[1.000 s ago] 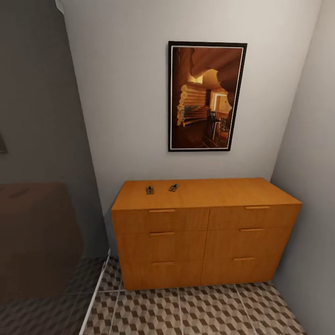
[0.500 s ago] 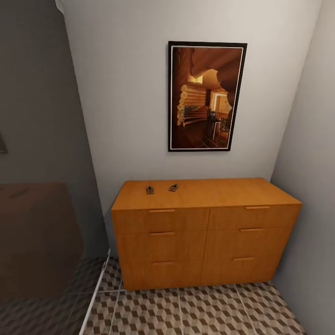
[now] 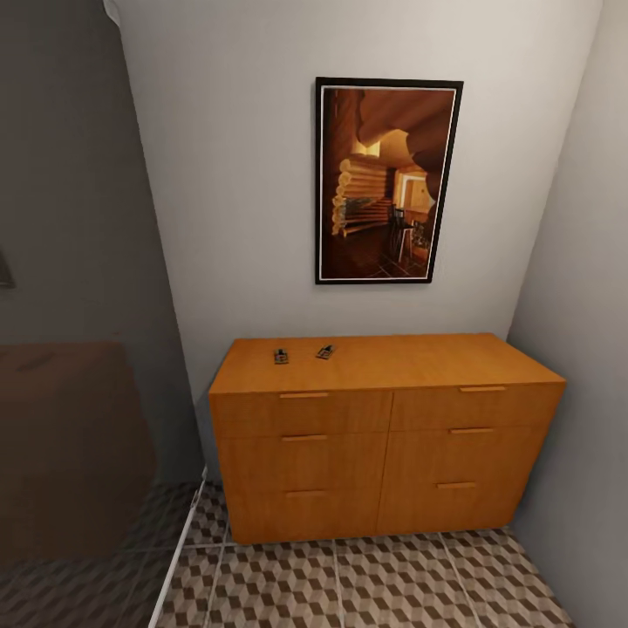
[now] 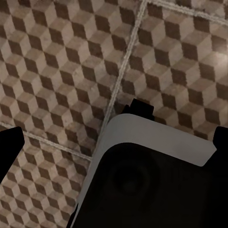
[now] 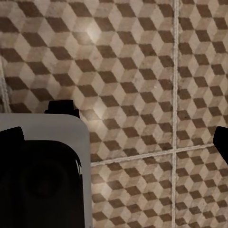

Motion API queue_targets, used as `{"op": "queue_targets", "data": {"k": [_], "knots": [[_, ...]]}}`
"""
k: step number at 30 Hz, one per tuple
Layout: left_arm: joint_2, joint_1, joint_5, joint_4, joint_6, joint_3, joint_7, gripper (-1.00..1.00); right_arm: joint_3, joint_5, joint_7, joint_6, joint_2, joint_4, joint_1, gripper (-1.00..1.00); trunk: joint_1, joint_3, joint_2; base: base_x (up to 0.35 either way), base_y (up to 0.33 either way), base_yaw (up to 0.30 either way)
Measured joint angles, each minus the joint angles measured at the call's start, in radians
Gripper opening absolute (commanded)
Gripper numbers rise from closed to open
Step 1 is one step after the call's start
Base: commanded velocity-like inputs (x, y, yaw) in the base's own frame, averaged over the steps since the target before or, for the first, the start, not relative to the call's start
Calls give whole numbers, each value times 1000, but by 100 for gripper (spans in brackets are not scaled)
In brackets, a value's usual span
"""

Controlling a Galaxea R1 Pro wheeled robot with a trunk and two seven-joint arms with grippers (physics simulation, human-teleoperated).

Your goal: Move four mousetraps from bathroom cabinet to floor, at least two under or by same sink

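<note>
I see two mousetraps (image 3: pixel 281 356) (image 3: pixel 324 351) lying flat and slightly apart on the left part of the cabinet (image 3: pixel 384 436) top, toward its far edge. The cabinet stands against the far wall on the bathroom floor (image 3: pixel 366 580), under a framed picture (image 3: pixel 387 181). Both wrist views look down at the cube-patterned tiles and part of the robot's base (image 4: pixel 156 175). Both claws look open.
</note>
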Motion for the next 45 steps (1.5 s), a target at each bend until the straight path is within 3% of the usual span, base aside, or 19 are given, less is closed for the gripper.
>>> {"op": "queue_targets", "data": {"k": [39,42,43,45], "knots": [[0,0,-1,-9,3,2,1,100,0,-2,-1,0,2,0,0,100,0,0,0,0,0,0],[-2,0,-3,-22,3,1,0,100,0,-2,-1,0,2,0,0,100,0,0,0,0,0,0],[-3,-1,-9,-81,7,-6,0,100,0,0,-1,4,0,-1,-1,100,0,0,0,0,0,0],[-3,0,-10,-114,9,-5,1,100,-1,0,-1,8,-2,-1,-1,100,0,0,0,0,0,0]]}}
